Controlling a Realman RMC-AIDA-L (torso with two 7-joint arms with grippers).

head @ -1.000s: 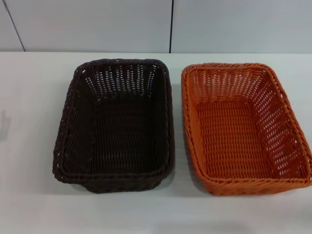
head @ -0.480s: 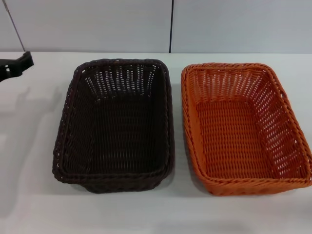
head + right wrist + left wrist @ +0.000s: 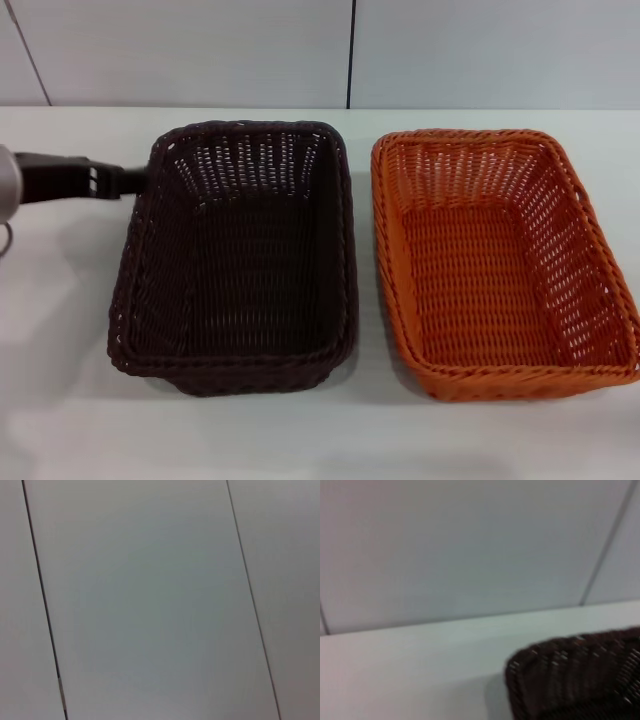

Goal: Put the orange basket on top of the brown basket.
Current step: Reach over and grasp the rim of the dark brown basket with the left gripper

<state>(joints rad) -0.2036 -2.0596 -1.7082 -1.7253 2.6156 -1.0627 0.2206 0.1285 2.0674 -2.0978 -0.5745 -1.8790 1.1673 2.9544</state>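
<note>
The brown basket (image 3: 237, 255) stands on the white table (image 3: 60, 330) at centre left, open side up and empty. The orange basket (image 3: 500, 260) stands right beside it on the right, also empty, with a narrow gap between them. My left gripper (image 3: 128, 180) reaches in from the left edge, level with the brown basket's far-left rim and close to or touching it. One corner of the brown basket shows in the left wrist view (image 3: 580, 680). My right gripper is out of view; its wrist view shows only wall.
A grey panelled wall (image 3: 350, 50) rises behind the table's far edge. White table surface lies in front of both baskets and to the left of the brown one.
My left arm has come in from the left edge and moved right and a little lower, up to the brown basket's left rim. The baskets have not moved.
</note>
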